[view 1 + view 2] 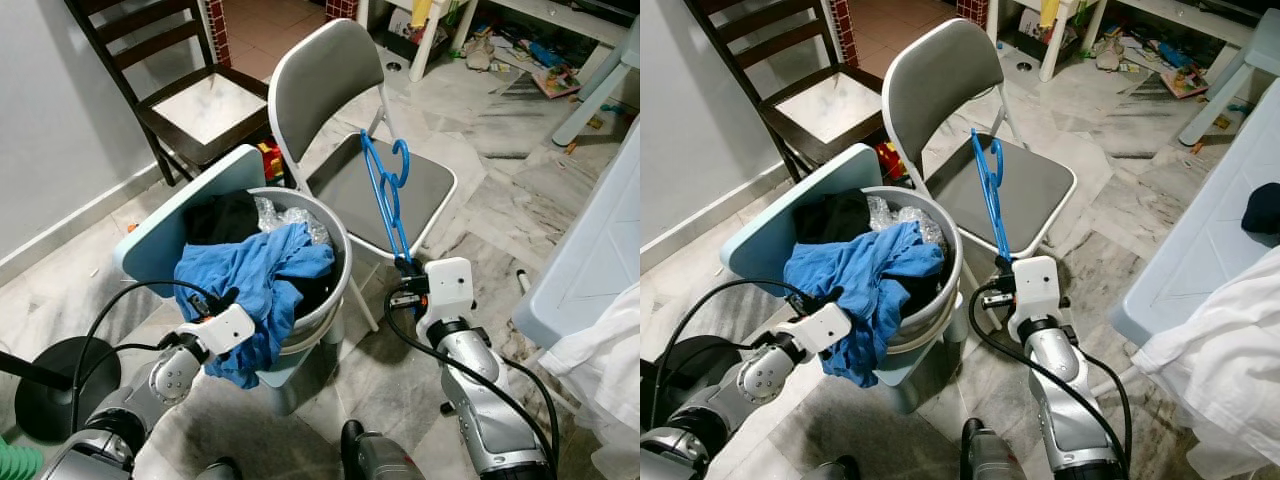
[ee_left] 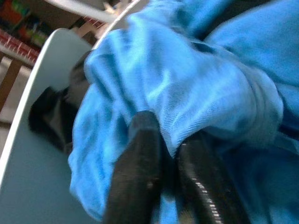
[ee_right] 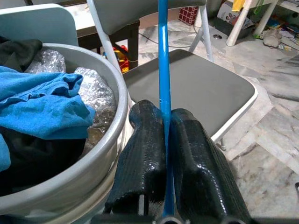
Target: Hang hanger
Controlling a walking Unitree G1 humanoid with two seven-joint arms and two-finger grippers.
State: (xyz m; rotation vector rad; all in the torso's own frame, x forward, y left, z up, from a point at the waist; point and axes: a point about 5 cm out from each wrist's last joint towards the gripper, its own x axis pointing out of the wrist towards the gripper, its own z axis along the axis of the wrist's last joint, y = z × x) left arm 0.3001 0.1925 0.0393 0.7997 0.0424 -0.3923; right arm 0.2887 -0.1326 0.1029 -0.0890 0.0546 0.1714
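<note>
The right gripper [image 3: 164, 140] is clamped tight on the blue hanger [image 1: 386, 190], holding it upright over the front edge of the grey chair [image 1: 400, 185], hook uppermost; the left gripper [image 2: 170, 158] is closed on a fold of the blue cloth [image 1: 255, 275], which spills over the rim of the bucket [image 1: 335, 290] on a pale stool [image 1: 150, 240].

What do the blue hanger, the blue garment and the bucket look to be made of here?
Blue hanger: probably plastic, thin, smooth, evenly coloured; the right gripper is clamped on it.
Blue garment: soft woven or knit cloth, matte, creased; the left gripper pinches a fold.
Bucket: likely plastic, pale grey with a smooth, slightly glossy rim.
</note>
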